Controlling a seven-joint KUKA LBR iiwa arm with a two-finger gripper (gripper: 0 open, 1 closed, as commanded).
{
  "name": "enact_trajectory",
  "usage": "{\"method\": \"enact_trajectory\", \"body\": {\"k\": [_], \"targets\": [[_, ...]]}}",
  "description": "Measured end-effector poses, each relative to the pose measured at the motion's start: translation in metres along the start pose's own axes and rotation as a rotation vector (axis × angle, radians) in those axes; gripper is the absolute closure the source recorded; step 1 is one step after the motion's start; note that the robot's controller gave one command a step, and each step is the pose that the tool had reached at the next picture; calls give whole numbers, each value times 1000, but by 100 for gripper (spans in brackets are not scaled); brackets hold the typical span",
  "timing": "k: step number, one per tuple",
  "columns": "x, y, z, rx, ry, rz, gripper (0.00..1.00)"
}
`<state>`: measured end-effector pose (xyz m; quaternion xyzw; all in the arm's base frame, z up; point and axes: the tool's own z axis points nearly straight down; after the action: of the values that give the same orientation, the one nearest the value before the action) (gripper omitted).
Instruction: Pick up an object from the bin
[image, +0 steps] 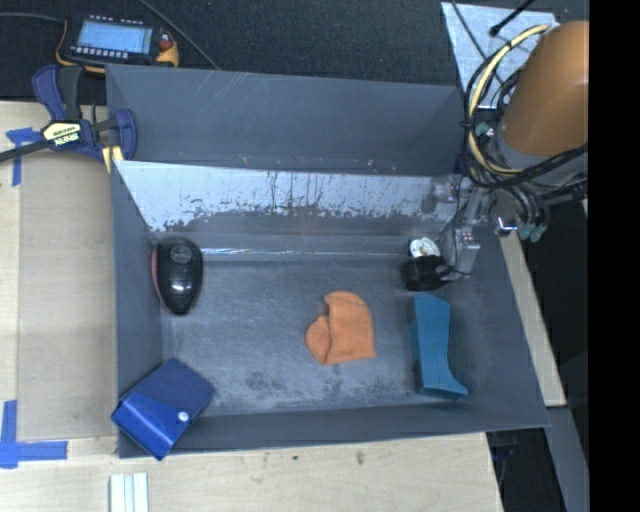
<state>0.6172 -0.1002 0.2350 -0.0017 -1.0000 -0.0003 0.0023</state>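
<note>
Hand (437, 266) at bin (300, 120) right rear, grip state unclear; inside: black mouse (178, 277), orange cloth (342, 328), blue slab (434, 345), blue box (160, 408).

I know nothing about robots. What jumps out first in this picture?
The orange crumpled cloth in the middle of the grey bin, the brightest thing there. Then the black computer mouse by the left wall and the blue box in the near left corner. At the right, the gripper hangs by the far end of a blue-green slab.
</note>
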Motion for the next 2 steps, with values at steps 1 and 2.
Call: {"method": "enact_trajectory", "body": {"k": [1, 2], "targets": [[0, 0, -2, 0, -2, -1, 0], [4, -12, -23, -1, -4, -125, 0]]}}
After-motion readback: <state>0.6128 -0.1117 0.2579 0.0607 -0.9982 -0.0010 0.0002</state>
